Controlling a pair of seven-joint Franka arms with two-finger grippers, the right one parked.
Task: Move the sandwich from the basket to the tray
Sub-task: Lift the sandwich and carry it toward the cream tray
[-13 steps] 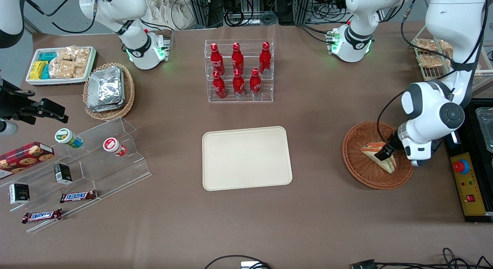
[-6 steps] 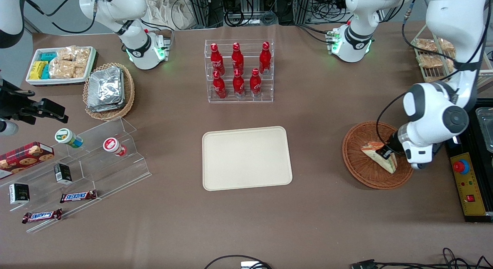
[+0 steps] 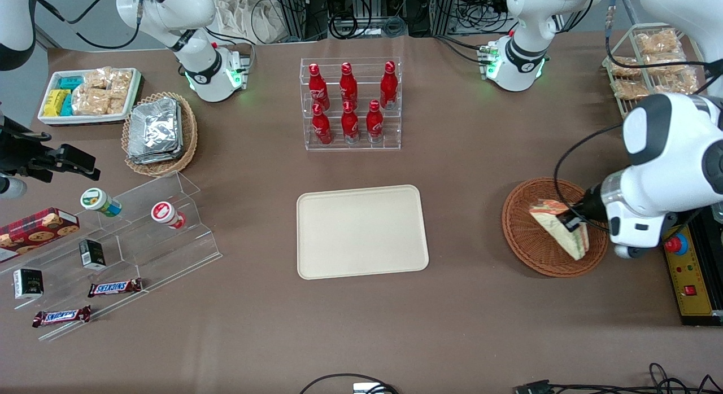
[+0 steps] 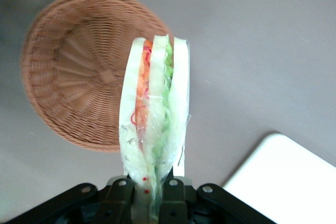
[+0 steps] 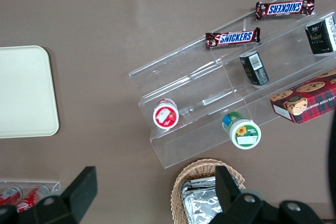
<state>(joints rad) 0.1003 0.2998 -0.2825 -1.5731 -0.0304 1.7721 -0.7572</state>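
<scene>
We see the gripper (image 3: 571, 223) above the basket (image 3: 525, 236), at the edge toward the working arm's end of the table, with its fingers (image 4: 126, 195) closed on the sandwich (image 3: 559, 227). In the wrist view the sandwich (image 4: 155, 124) stands on edge, wrapped in clear film, pinched at its lower end; the fingertips are cut off at the frame edge, so we can make out only part of them. There the basket (image 4: 79, 82) lies below the wedge with its woven floor bare, so the sandwich hangs clear of it. From the front, the arm's white body covers the basket's rim nearest the working arm's end. The tray (image 3: 361, 231) lies flat, well apart from the basket toward the parked arm's end; only a corner of the tray (image 4: 294, 182) shows at the wrist
</scene>
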